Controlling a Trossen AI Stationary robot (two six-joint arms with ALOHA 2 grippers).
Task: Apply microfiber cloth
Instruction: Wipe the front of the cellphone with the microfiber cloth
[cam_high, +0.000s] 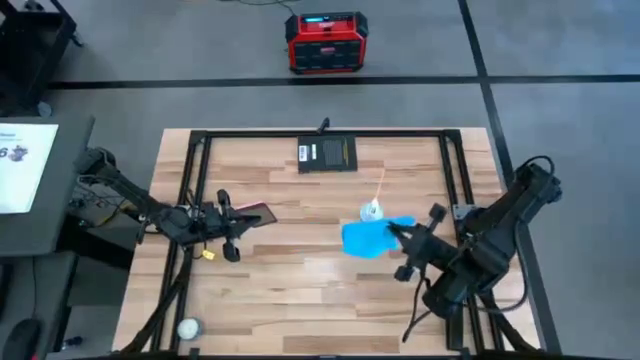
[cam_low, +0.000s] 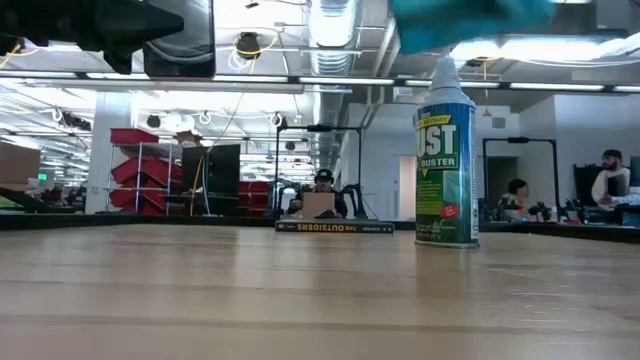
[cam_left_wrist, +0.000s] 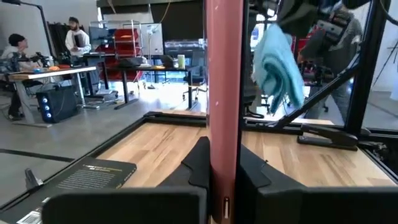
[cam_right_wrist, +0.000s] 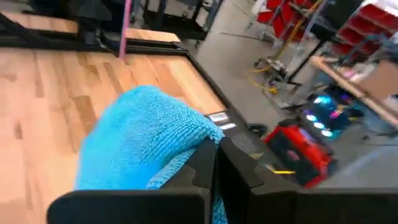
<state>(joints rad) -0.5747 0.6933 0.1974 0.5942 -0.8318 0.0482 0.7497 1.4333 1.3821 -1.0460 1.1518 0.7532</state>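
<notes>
The sky-blue microfiber cloth (cam_high: 368, 238) hangs bunched in the air at the table's right middle, with my right gripper (cam_high: 398, 234) shut on it. In the low view the cloth (cam_low: 470, 22) is above the top of the duster can (cam_low: 445, 170). At the left middle, my left gripper (cam_high: 240, 218) is shut on a pink-backed phone (cam_high: 259, 212). In the left wrist view the phone (cam_left_wrist: 224, 74) shows edge-on, with the cloth (cam_left_wrist: 277, 68) hanging beyond it. My left gripper pinches the phone's lower end (cam_left_wrist: 223, 152) between its two fingers, coming level from the table's left. The phone sticks out past the fingertips, lifted clear of the table. My right gripper pinches a bunched fold of the cloth (cam_right_wrist: 186, 140) between its two fingers, coming from the table's right. The cloth droops slack below the fingers, clear of the table.
The duster can (cam_high: 372, 210), with a thin straw, stands just beyond the cloth. A black book (cam_high: 327, 153) lies at the far middle. A white ball (cam_high: 188, 327) sits near the front left corner. A red box (cam_high: 327, 42) is on the floor beyond the table.
</notes>
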